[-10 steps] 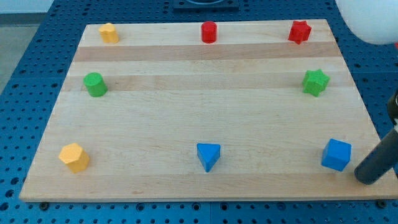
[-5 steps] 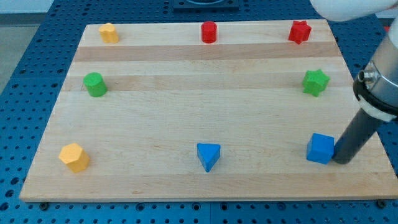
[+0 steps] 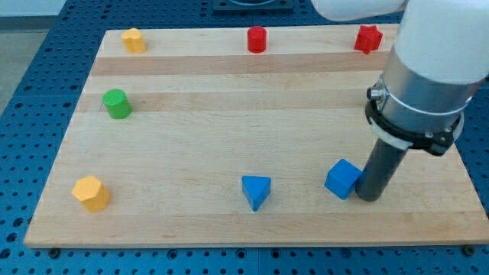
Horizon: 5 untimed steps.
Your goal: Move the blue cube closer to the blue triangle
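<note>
The blue cube (image 3: pixel 343 179) lies near the board's bottom edge, right of centre. My tip (image 3: pixel 370 197) stands against the cube's right side, touching it. The blue triangle (image 3: pixel 256 192) lies to the cube's left along the bottom edge, about a hundred pixels away. The arm's white body rises from the rod toward the view's top right.
A yellow block (image 3: pixel 91 192) lies at the bottom left, a green cylinder (image 3: pixel 117 103) at the left, a yellow block (image 3: pixel 134 40) at the top left, a red cylinder (image 3: pixel 257 39) at the top centre, a red star (image 3: pixel 368 38) at the top right. The wooden board (image 3: pixel 229 137) sits on a blue pegboard.
My tip has swept left along the bottom edge, pushing the blue cube left toward the blue triangle. The arm now hides the green star at the right.
</note>
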Tool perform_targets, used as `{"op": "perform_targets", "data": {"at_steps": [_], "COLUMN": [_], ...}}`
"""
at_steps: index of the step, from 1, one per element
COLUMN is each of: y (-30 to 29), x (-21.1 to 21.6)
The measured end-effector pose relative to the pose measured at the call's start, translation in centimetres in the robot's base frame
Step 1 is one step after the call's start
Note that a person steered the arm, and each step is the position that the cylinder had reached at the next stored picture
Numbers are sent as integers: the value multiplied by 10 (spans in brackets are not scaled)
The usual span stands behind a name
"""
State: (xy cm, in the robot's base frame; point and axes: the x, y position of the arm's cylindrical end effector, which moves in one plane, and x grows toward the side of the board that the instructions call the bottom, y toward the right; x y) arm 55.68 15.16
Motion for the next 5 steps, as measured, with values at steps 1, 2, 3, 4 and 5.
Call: {"op": "perform_targets", "data": {"at_steps": [1,2,3,4,5], "y": [-1,-15,-44,-67,-88], "x": [-18,-18,-18,-18,-18]}}
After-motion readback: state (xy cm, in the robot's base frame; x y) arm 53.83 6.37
